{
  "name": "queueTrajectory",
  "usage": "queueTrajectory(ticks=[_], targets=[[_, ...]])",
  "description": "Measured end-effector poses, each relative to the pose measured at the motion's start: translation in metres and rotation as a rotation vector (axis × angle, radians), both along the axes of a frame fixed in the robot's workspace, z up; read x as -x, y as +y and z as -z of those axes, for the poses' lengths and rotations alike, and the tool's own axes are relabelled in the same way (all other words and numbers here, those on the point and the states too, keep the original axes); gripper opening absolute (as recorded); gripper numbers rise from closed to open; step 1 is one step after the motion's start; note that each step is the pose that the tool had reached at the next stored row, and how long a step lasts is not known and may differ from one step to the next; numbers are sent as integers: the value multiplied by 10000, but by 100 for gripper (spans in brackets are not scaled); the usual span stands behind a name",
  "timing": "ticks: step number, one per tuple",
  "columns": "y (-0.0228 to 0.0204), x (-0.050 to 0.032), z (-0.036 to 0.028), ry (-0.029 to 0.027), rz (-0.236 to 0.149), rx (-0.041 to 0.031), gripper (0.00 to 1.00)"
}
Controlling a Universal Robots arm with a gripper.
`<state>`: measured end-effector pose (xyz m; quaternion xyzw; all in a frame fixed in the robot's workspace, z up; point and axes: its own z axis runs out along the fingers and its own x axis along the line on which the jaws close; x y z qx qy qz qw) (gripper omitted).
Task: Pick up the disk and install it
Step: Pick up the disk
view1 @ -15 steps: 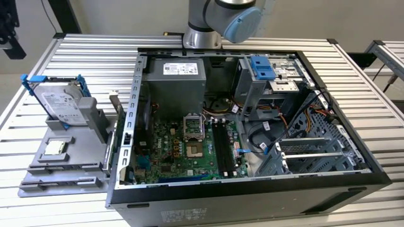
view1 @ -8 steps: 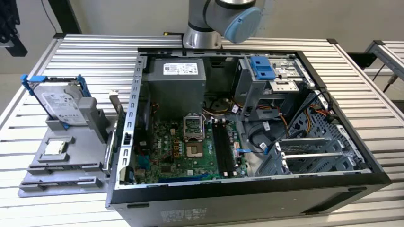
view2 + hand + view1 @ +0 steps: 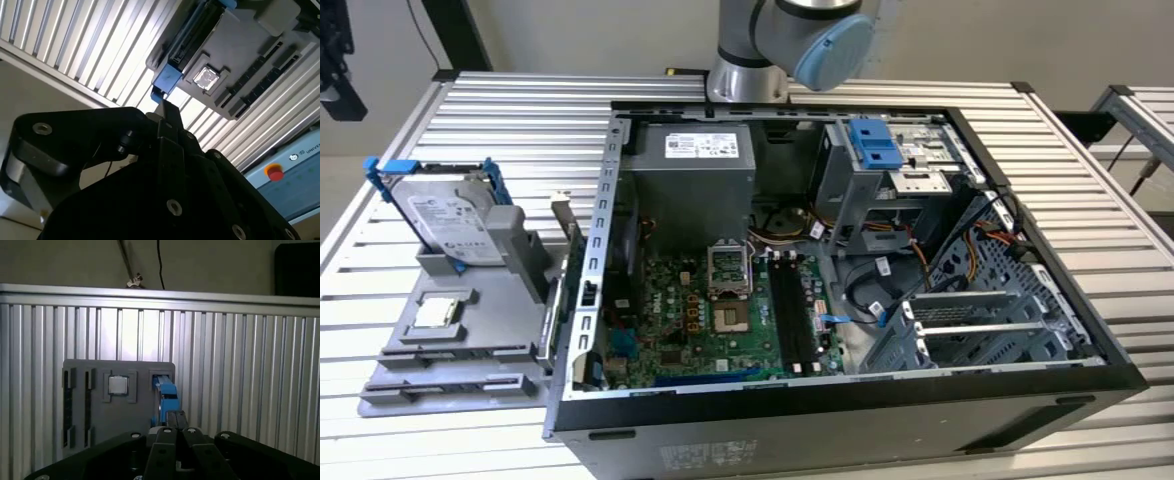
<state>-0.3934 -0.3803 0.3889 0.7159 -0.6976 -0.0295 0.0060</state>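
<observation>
The disk (image 3: 443, 215) stands on edge in a grey holder (image 3: 454, 350) at the exterior view's left, its silver face and white label framed by a blue carrier. In both wrist views I see it edge-on, as the blue carrier (image 3: 165, 390) (image 3: 167, 80) in the holder's slot. My gripper (image 3: 175, 415) (image 3: 167, 110) hangs well above the disk, roughly in line with it. Its dark fingers lie together with nothing between them.
A small square silver chip (image 3: 438, 312) (image 3: 118, 385) (image 3: 205, 77) lies in the holder beside the disk. The open computer case (image 3: 854, 400) takes up the ribbed metal table's (image 3: 520, 110) middle, with a blue bracket (image 3: 870, 145) at its drive bay. A red button (image 3: 275, 172) sits past the table edge.
</observation>
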Motion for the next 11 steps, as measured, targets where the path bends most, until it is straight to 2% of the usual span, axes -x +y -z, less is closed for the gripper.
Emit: queueTrajectory(ticks=[3,4,5,7,8,9,11], targets=[[0,0,0,-5,-100,314,0],[0,0,1,-29,-134,403,0],[-1,1,0,-112,-172,463,0],[0,0,0,-418,-254,535,0],[0,0,0,-593,-288,541,0],[0,0,1,-674,-300,542,0],[0,-1,1,-697,-301,536,0]])
